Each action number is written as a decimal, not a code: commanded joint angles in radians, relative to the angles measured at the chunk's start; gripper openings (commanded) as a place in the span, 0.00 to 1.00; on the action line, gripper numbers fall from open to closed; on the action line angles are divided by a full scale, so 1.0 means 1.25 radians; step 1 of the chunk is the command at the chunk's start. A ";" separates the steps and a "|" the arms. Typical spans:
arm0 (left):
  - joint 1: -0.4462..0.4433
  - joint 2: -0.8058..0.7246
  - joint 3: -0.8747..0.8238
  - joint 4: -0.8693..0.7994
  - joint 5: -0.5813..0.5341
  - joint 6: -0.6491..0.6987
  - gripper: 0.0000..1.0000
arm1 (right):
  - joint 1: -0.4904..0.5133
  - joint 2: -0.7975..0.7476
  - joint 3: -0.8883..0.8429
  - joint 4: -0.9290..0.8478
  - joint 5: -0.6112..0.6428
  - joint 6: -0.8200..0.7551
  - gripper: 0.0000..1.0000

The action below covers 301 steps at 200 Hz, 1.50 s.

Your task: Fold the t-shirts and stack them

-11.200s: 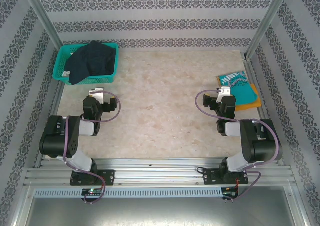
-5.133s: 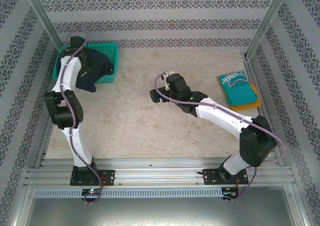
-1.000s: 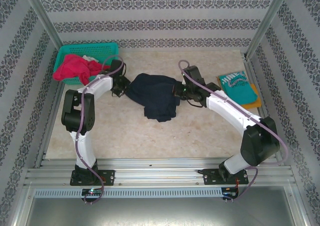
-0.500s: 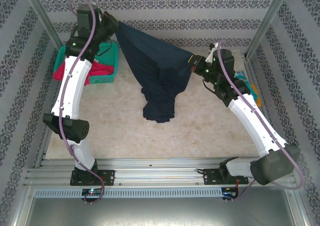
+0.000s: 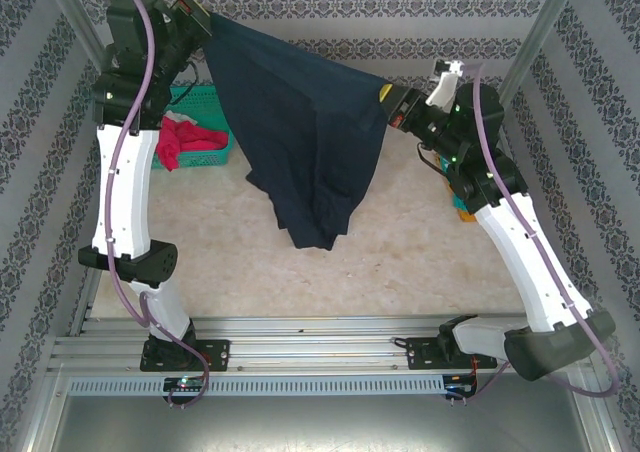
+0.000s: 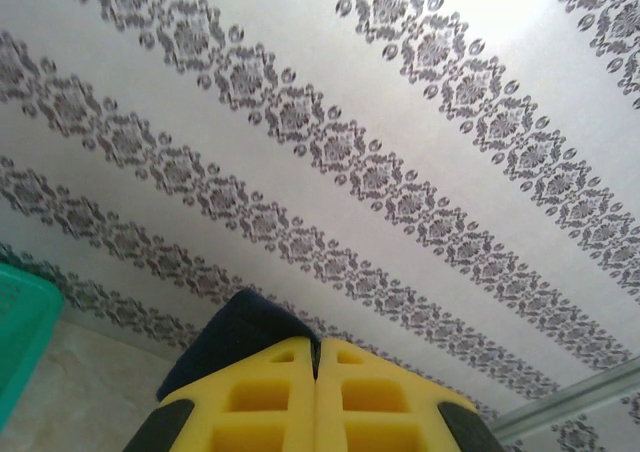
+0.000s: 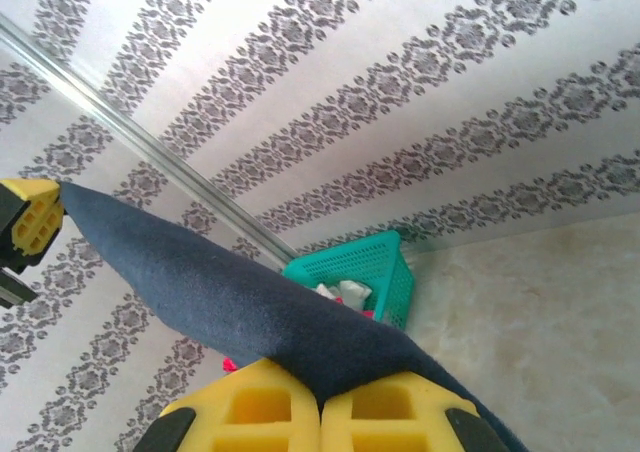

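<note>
While both arms are raised high above the worktop point(image 5: 420, 262), the dark navy t-shirt point(image 5: 310, 142) hangs stretched between them. The left gripper point(image 5: 200, 20), above the far left corner, has its yellow fingers pressed together on one end of the shirt's top edge; the left wrist view shows a fold of navy cloth pinched at the pad tips. The right gripper point(image 5: 393, 105), over the far right part of the worktop, is likewise clamped on the other end, with cloth emerging between its closed pads in the right wrist view. The top edge slopes down from left to right. The body of the shirt droops in folds over the middle of the worktop; whether its lowest hem touches the surface cannot be determined. A pink-red t-shirt point(image 5: 185, 142) lies in the teal basket point(image 5: 205, 97) at the far left corner.
</note>
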 commanded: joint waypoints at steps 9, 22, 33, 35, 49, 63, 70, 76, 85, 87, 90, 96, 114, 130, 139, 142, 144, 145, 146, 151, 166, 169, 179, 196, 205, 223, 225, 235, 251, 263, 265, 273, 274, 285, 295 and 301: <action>0.020 -0.025 0.034 0.064 -0.074 0.089 0.00 | -0.009 0.084 0.120 0.078 -0.039 -0.033 0.00; 0.028 -0.023 0.043 0.074 -0.086 0.100 0.00 | -0.013 0.143 0.191 0.064 -0.058 -0.051 0.00; 0.037 -0.020 0.054 0.074 -0.099 0.112 0.00 | -0.016 0.194 0.258 0.042 -0.066 -0.065 0.00; 0.039 -0.020 0.055 0.074 -0.101 0.113 0.00 | -0.016 0.203 0.268 0.040 -0.068 -0.067 0.00; 0.052 -0.022 0.067 0.074 -0.109 0.120 0.00 | -0.021 0.262 0.343 0.031 -0.087 -0.075 0.00; 0.059 -0.032 0.073 0.076 -0.122 0.131 0.00 | -0.025 0.323 0.431 0.014 -0.105 -0.079 0.00; 0.058 -0.038 0.072 0.077 -0.128 0.135 0.00 | -0.028 0.351 0.480 0.002 -0.115 -0.082 0.00; 0.058 -0.044 0.073 0.077 -0.130 0.139 0.00 | -0.028 0.371 0.522 -0.013 -0.120 -0.086 0.00; 0.058 -0.049 0.073 0.076 -0.130 0.140 0.00 | -0.029 0.398 0.575 -0.034 -0.127 -0.096 0.00; 0.058 -0.052 0.073 0.076 -0.130 0.140 0.00 | -0.030 0.403 0.587 -0.039 -0.128 -0.099 0.00; 0.058 -0.054 0.073 0.075 -0.129 0.141 0.00 | -0.030 0.409 0.605 -0.046 -0.129 -0.101 0.00; 0.058 -0.058 0.073 0.072 -0.128 0.141 0.00 | -0.032 0.420 0.635 -0.059 -0.130 -0.106 0.00; 0.058 -0.072 0.069 0.052 -0.121 0.133 0.00 | -0.040 0.435 0.691 -0.095 -0.137 -0.112 0.00; 0.057 -0.089 0.047 0.015 -0.093 0.110 0.00 | -0.053 0.426 0.689 -0.120 -0.138 -0.116 0.00; 0.056 -0.104 0.012 -0.004 -0.061 0.095 0.00 | -0.060 0.413 0.664 -0.142 -0.135 -0.121 0.00; 0.055 -0.109 -0.003 -0.010 -0.048 0.090 0.00 | -0.065 0.404 0.644 -0.150 -0.133 -0.126 0.00; 0.053 -0.113 -0.016 -0.012 -0.042 0.087 0.00 | -0.066 0.398 0.632 -0.152 -0.132 -0.127 0.00; 0.054 -0.115 -0.022 -0.014 -0.039 0.085 0.00 | -0.067 0.396 0.626 -0.154 -0.131 -0.129 0.00; 0.052 -0.119 -0.029 -0.015 -0.034 0.084 0.00 | -0.067 0.393 0.620 -0.156 -0.129 -0.129 0.00; 0.048 -0.132 -0.068 -0.016 -0.015 0.077 0.00 | -0.073 0.377 0.589 -0.161 -0.121 -0.129 0.00; 0.028 -0.172 -0.213 -0.001 0.035 0.052 0.00 | -0.095 0.319 0.447 -0.153 -0.112 -0.115 0.00; 0.024 -0.179 -0.243 0.001 0.049 0.043 0.00 | -0.099 0.306 0.416 -0.148 -0.111 -0.113 0.00; 0.001 -0.203 -0.335 0.014 0.089 0.013 0.00 | -0.118 0.260 0.311 -0.129 -0.106 -0.095 0.00; -0.052 -0.236 -0.491 0.040 0.133 -0.037 0.00 | -0.153 0.194 0.139 -0.103 -0.093 -0.071 0.00; -0.079 -0.249 -0.569 0.054 0.157 -0.075 0.00 | -0.177 0.163 0.050 -0.096 -0.081 -0.060 0.00; -0.139 -0.267 -0.704 0.100 0.199 -0.151 0.00 | -0.215 0.114 -0.097 -0.094 -0.062 -0.049 0.00; -0.143 -0.266 -0.717 0.106 0.202 -0.159 0.00 | -0.220 0.110 -0.111 -0.095 -0.060 -0.050 0.00; -0.179 -0.256 -0.764 0.127 0.221 -0.190 0.00 | -0.240 0.095 -0.176 -0.095 -0.049 -0.057 0.00; -0.225 -0.211 -0.805 0.160 0.259 -0.239 0.00 | -0.266 0.090 -0.261 -0.093 -0.031 -0.078 0.00; -0.255 -0.166 -0.825 0.194 0.291 -0.282 0.00 | -0.285 0.101 -0.305 -0.097 -0.022 -0.093 0.00; -0.259 -0.159 -0.830 0.200 0.295 -0.289 0.00 | -0.288 0.106 -0.311 -0.097 -0.020 -0.095 0.00; -0.282 -0.124 -0.840 0.228 0.312 -0.307 0.00 | -0.300 0.120 -0.330 -0.104 -0.008 -0.105 0.00; -0.286 -0.119 -0.840 0.230 0.314 -0.309 0.00 | -0.301 0.122 -0.331 -0.104 -0.007 -0.106 0.00; -0.311 -0.066 -0.834 0.240 0.342 -0.330 0.00 | -0.315 0.142 -0.349 -0.104 0.016 -0.118 0.00; -0.339 -0.018 -0.817 0.243 0.370 -0.341 0.00 | -0.329 0.161 -0.357 -0.103 0.038 -0.118 0.00; -0.355 0.007 -0.802 0.237 0.378 -0.342 0.00 | -0.339 0.171 -0.361 -0.098 0.043 -0.118 0.00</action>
